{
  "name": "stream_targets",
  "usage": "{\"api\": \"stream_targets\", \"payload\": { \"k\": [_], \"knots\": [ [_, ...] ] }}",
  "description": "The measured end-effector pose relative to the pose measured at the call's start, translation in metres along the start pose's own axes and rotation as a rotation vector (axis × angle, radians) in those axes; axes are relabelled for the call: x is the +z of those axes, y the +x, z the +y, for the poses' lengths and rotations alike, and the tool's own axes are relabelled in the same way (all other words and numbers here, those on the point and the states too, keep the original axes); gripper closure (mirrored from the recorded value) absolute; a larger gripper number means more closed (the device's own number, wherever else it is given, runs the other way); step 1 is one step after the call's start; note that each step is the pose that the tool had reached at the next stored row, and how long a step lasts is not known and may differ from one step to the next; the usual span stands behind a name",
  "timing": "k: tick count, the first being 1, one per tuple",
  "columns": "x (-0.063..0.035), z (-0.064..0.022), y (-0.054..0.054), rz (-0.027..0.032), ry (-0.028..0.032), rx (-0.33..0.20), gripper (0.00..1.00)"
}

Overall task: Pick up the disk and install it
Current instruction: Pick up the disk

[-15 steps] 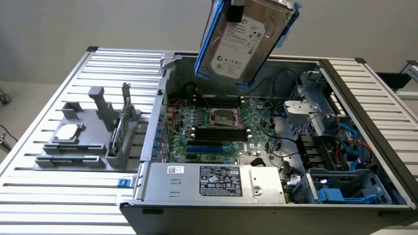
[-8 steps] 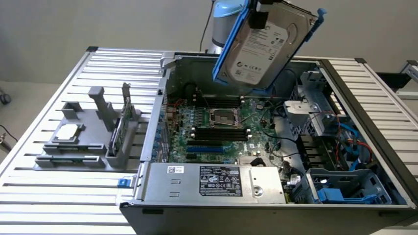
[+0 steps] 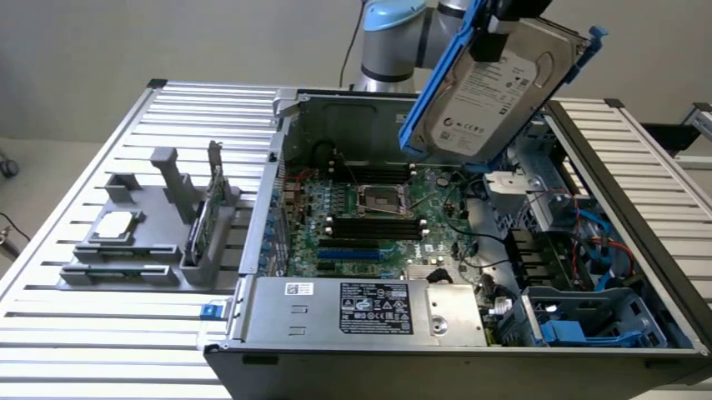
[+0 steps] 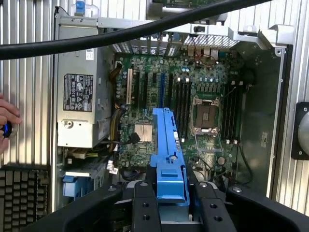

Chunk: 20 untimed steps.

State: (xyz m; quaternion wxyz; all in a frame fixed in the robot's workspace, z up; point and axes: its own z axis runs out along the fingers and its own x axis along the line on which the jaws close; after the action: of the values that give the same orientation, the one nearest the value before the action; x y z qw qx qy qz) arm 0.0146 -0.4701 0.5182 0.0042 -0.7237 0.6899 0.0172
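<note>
The disk (image 3: 501, 92), a silver-grey hard drive with a white label and blue carrier rails, hangs tilted in the air above the far side of the open computer case (image 3: 656, 250). My gripper (image 3: 506, 29) is shut on its upper edge. In the wrist view the disk's blue rail (image 4: 166, 145) runs out from between my gripper's (image 4: 172, 198) two black fingers (image 4: 145, 208), with the motherboard (image 4: 193, 101) far below it.
Inside the case lie the motherboard (image 3: 378, 217), a grey power supply (image 3: 356, 308) at the near side and a blue drive bay (image 3: 579, 329) at the exterior view's right. A grey fixture (image 3: 145, 242) holding a small chip and a green card stands on the slatted table (image 3: 89, 333). A person's hand (image 4: 6, 123) rests by the case.
</note>
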Motion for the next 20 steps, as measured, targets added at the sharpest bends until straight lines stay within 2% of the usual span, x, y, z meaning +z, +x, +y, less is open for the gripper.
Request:
{"api": "stream_targets", "payload": {
  "k": [5,9,14,20],
  "knots": [
    [0.0009,-0.0186,0.012,-0.0001,0.0,0.0,0.67],
    [0.0022,-0.0292,0.025,0.0,0.0,0.0,0.67],
    [0.0038,-0.0389,0.043,0.0,0.0,0.0,0.67],
    [0.0062,-0.0455,0.067,0.0,0.0,0.0,0.67]
  ]
}}
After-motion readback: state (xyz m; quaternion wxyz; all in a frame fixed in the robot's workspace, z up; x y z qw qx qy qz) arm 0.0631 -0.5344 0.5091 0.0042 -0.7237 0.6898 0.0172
